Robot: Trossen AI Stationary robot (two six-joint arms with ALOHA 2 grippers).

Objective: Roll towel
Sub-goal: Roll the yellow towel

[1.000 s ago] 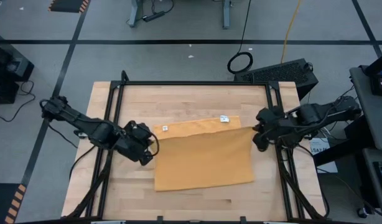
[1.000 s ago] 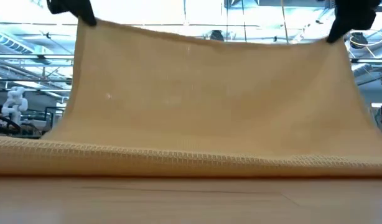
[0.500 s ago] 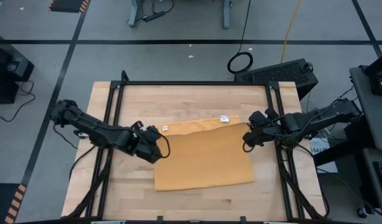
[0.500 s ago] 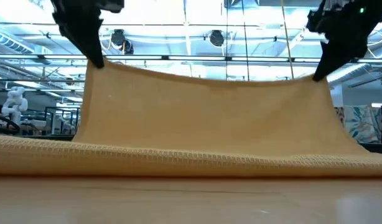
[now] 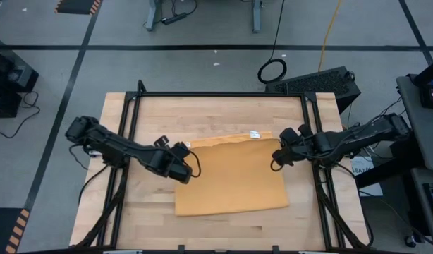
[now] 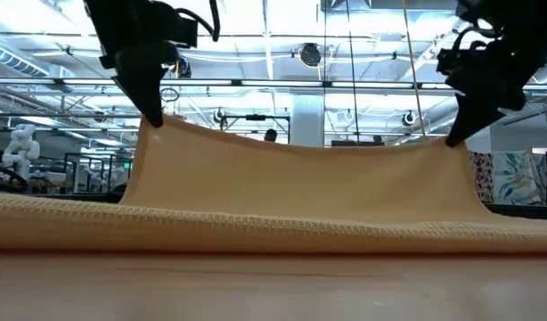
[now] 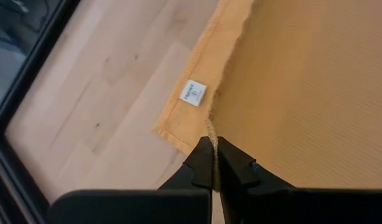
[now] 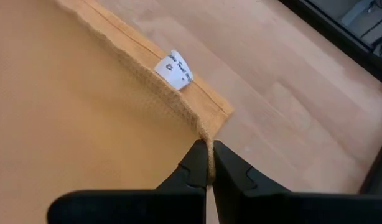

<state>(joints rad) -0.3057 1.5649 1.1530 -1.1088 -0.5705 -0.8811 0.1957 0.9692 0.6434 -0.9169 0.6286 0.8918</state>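
Note:
The mustard-yellow towel [image 5: 230, 183] lies doubled on the wooden table, its fold [image 6: 273, 227] along the near side. The lower layer's far edge rests on the wood and carries two white labels [image 7: 193, 93] [image 8: 175, 70]. The upper layer is held up by its two free corners and sags between them [image 6: 300, 178]. My left gripper [image 5: 183, 169] is shut on the left corner. My right gripper [image 5: 276, 161] is shut on the right corner. My left gripper pinches the upper layer's left corner [image 7: 211, 127] between its two fingers, right at the hemmed edge. The fingers slant down from the table's left. That corner [image 6: 156, 123] hangs clear above the table, and the cloth falls away to the fold. My right gripper pinches the upper layer's right corner [image 8: 205, 134] between its two fingers, at the hem. The fingers slant down from the table's right. That corner [image 6: 450, 141] is lifted clear, and the edge between the two corners is slack.
A black frame [image 5: 216, 95] runs round the tabletop, with rails beside both arms. Bare wood [image 5: 216, 116] shows beyond the towel's far edge and a strip in front of the fold [image 5: 230, 229]. Cables and a black box [image 5: 322, 81] lie on the floor behind.
Both grippers have sunk, staying shut on the corners. The left has gone toward the table's right, the right toward its left. The held edge has dropped with them and now sags between them. The fold on the table has kept its place.

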